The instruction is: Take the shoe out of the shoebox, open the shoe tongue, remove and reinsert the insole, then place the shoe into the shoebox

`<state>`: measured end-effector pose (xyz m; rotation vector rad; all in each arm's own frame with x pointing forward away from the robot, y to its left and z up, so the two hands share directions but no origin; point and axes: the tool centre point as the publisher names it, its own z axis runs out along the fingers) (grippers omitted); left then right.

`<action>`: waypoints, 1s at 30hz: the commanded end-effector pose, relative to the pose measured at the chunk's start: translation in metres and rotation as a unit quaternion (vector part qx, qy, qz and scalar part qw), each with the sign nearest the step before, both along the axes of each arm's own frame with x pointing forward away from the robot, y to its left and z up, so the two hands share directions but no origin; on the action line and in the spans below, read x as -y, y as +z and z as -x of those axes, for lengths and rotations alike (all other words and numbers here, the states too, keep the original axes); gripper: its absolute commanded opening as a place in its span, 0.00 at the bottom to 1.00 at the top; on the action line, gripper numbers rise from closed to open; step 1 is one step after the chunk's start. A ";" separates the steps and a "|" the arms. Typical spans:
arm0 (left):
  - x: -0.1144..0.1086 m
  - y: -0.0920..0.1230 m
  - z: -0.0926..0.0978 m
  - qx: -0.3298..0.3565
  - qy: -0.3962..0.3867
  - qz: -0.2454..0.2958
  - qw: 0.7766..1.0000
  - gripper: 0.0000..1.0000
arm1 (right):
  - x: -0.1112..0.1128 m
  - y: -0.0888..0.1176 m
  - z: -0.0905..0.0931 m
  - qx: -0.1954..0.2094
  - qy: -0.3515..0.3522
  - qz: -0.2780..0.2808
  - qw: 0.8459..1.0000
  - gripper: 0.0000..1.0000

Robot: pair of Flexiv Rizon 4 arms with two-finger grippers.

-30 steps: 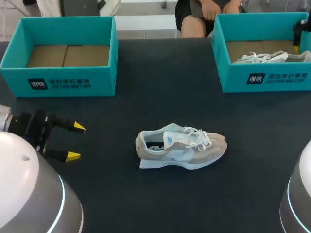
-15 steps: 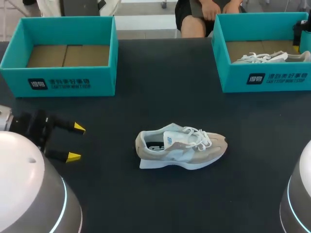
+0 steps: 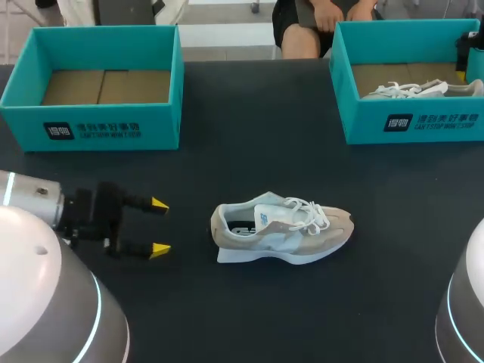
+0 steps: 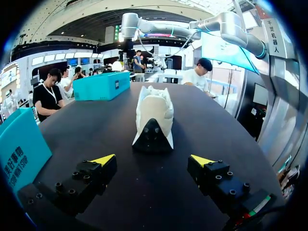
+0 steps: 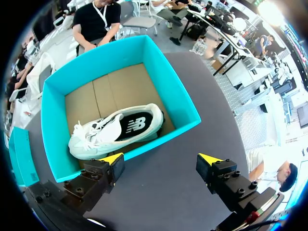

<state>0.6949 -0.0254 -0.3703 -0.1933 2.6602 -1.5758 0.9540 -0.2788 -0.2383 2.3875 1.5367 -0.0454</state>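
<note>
A beige and white sneaker [image 3: 281, 230] lies on its sole on the black table, toe to the right, tongue and laces up. My left gripper [image 3: 159, 227] is open, a short way left of the heel and not touching it. From the left wrist the sneaker [image 4: 153, 114] stands ahead of the open gripper [image 4: 154, 160], heel toward it. My right gripper [image 5: 163, 159] is open above the near wall of the right teal shoebox [image 5: 185, 103], in which a white shoe [image 5: 115, 130] lies on its sole.
An empty teal shoebox [image 3: 113, 128] stands at the back left, and the right shoebox [image 3: 423, 121] with its white shoe [image 3: 416, 89] at the back right. A person sits beyond the table's far edge.
My left gripper has moved to the right, toward the sneaker's heel, staying open. The sneaker has not moved.
</note>
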 end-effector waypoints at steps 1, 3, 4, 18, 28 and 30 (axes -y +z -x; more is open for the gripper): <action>0.027 -0.011 -0.009 0.009 0.003 0.001 1.000 1.00 | 0.000 0.000 0.001 0.001 0.000 0.000 1.000 1.00; 0.038 -0.014 -0.013 0.015 0.001 -0.003 1.000 1.00 | 0.000 0.000 0.001 0.001 0.000 0.000 1.000 1.00; 0.044 -0.015 -0.015 0.014 0.000 -0.001 1.000 1.00 | 0.000 0.000 0.001 0.001 0.000 0.000 1.000 1.00; 0.090 -0.027 -0.003 0.010 -0.014 -0.012 1.000 1.00 | 0.000 0.000 0.001 0.001 0.000 0.000 1.000 1.00; 0.103 -0.032 -0.002 0.008 -0.017 -0.011 1.000 1.00 | 0.000 0.000 0.001 0.001 0.000 0.000 1.000 1.00; 0.106 -0.033 -0.002 0.005 -0.019 -0.008 1.000 1.00 | 0.000 0.000 0.001 0.001 0.000 0.000 1.000 1.00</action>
